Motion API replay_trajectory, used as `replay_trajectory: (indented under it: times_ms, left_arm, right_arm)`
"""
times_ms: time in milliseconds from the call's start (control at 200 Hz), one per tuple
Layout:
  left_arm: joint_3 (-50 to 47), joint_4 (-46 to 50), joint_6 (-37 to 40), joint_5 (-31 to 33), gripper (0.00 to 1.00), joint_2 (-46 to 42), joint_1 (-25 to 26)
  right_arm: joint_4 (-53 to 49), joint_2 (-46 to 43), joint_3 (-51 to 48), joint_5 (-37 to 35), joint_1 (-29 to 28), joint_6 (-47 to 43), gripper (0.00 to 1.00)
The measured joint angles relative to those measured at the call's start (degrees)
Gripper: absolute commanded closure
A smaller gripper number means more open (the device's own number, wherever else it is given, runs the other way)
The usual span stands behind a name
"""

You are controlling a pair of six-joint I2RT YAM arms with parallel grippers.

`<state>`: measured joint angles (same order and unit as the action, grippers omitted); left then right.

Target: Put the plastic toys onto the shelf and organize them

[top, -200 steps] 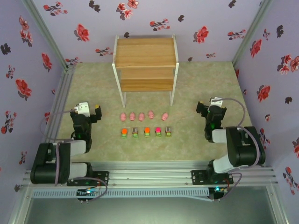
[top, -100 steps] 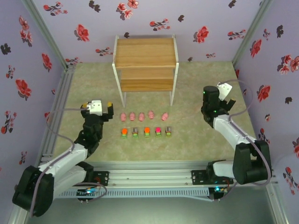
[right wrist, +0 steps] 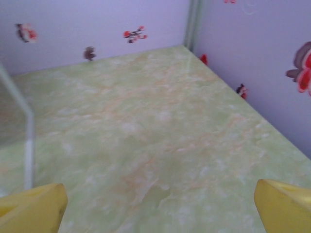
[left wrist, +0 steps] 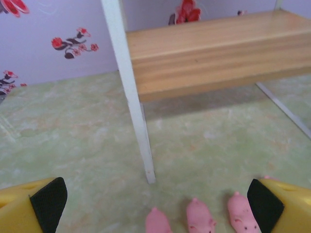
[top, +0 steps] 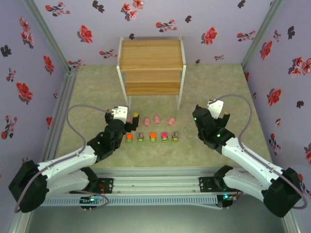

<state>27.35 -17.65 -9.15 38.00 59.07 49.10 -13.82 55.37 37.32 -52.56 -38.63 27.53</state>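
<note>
Hovering wide over pink pigs (left wrist: 200, 216), left gripper (left wrist: 156, 203) (right gripper (right wrist: 160, 204) wide too), shelf (left wrist: 209, 48) beyond.

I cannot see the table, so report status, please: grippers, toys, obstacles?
Left gripper open, by the pink pigs. Right gripper open, over bare floor. Blocky toys on floor, none on shelf. Nothing blocking.

left arm (top: 73, 162): stretched toward 1 o'clock | left gripper (top: 129, 121): jaws wide apart | right arm (top: 248, 158): stretched toward 11 o'clock | right gripper (top: 212, 113): jaws wide apart
</note>
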Motion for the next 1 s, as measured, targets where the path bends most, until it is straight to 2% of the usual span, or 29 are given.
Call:
replay_trajectory:
  times_ms: [415,535,700,1000]
  left_arm:
    - [1.5,2.4,-2.6,0.6,0.00,2.2,0.6]
    - [2.2,2.9,-2.9,0.6,0.00,3.0,0.6]
    - [2.4,3.2,-3.0,-0.4,0.00,4.4,0.6]
    - [3.9,4.1,-4.9,-2.6,0.00,7.5,-1.0]
  right_arm:
    - [-6.7,-1.4,-4.6,-3.3,-22.4,11.0,0.01]
    - [-8.2,0.0,-5.2,-4.3,-27.1,15.2,0.01]
    - [-8.1,4.7,-6.4,-3.8,-29.7,19.2,0.09]
    - [-3.3,12.8,-7.5,0.0,-30.6,22.5,0.23]
